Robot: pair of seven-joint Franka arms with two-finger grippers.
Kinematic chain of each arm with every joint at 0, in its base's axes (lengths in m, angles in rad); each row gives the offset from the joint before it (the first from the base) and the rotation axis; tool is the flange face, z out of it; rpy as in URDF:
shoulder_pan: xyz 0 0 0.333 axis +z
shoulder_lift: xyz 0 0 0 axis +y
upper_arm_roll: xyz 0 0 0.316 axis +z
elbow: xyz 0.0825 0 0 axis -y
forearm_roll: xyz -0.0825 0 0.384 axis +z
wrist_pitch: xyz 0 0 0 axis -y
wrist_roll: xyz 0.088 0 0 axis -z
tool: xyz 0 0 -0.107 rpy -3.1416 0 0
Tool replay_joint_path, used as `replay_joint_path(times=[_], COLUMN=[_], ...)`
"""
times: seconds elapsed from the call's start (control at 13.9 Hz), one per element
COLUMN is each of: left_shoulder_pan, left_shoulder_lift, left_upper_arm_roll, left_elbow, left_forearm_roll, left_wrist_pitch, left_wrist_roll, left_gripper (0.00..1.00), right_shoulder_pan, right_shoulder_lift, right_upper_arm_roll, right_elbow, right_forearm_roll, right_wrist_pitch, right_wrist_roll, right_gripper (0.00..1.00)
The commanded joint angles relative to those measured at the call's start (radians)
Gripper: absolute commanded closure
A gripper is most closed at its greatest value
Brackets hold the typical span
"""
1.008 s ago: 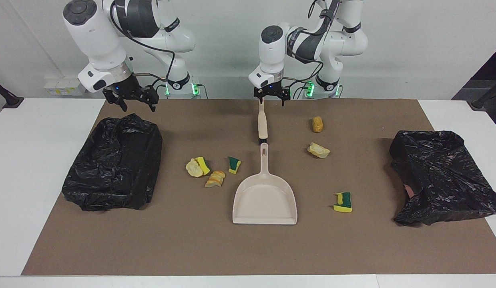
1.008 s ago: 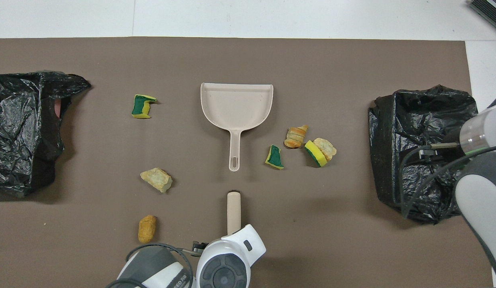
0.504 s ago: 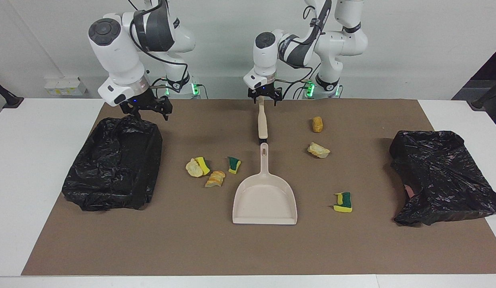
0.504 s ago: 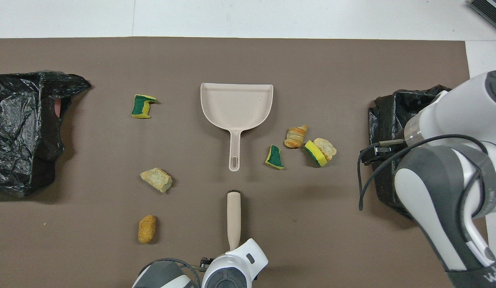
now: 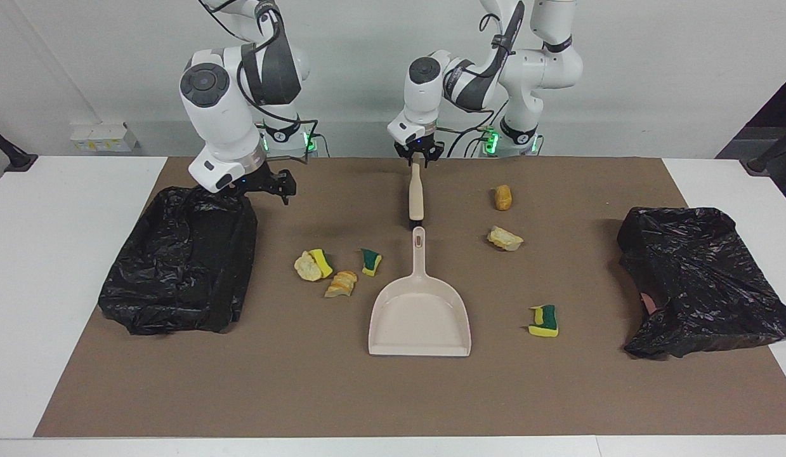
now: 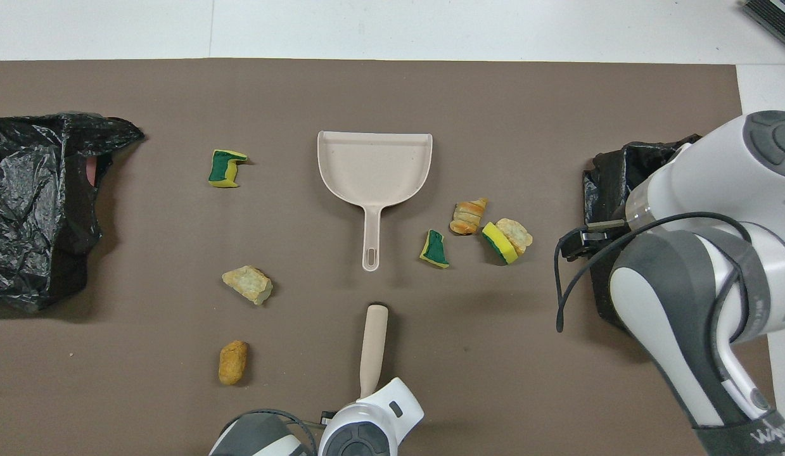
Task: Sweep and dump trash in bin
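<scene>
Seven scraps of trash lie scattered on the brown mat (image 5: pixel 557 393) around a beige dustpan (image 5: pixel 420 317), none of them shifted over the past second. A sponge piece (image 5: pixel 321 262) leaning on a beige chunk (image 5: pixel 306 266), an orange-streaked chunk (image 5: pixel 341 284) and a green-topped sponge piece (image 5: pixel 370 261) cluster beside the pan toward the right arm's end; an orange lump (image 5: pixel 503 197), a pale foam chunk (image 5: pixel 504 238) and another sponge piece (image 5: pixel 544 320) sit toward the left arm's end.

What has changed is at the robots' edge of the mat: the left gripper (image 5: pixel 418 157), whose fingers stood apart a second ago, has now clamped together on the thin end of the brush handle (image 5: pixel 416 198), which has tilted slightly in the overhead view and points at the dustpan's handle, just short of touching it.

Meanwhile the right gripper (image 5: pixel 266 185) has swung from above the mat's edge toward the middle and lower, and now hangs with fingers apart over the corner of the black-lined bin (image 5: pixel 177 266) at its end of the table. A second black-bagged bin (image 5: pixel 697 273) rests at the left arm's end.
</scene>
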Motion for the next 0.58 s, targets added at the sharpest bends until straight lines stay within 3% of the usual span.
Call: replay_joint_path(times=[0.0,0.36,0.5], left_shoulder_pan=[-0.006,-0.009,-0.007], left_shoulder_lift=[-0.006,-0.024,-0.02], left_upper_arm_roll=[0.007,0.232,0.353], left_elbow=[0.01,0.094,0.135], left_forearm_roll=[-0.017,0.023,0.136], left_wrist_pitch=[-0.035,-0.204,-0.21], left_wrist_roll=[0.014,0.147,0.195], left_gripper=[1.0,1.0,1.0], right_shoulder_pan=[-0.003,-0.003,-0.003], right_shoulder_lift=[0.001,0.035,0.077], right_upper_arm_roll=[0.014,0.121,0.162], right_elbow=[0.017,0.084,0.135], right_forearm_roll=[0.003,0.018,0.021], right_wrist_pitch=[0.002,0.006,0.005], right_wrist_roll=[0.026,0.265,0.345], right_gripper=[0.0,0.0,0.0])
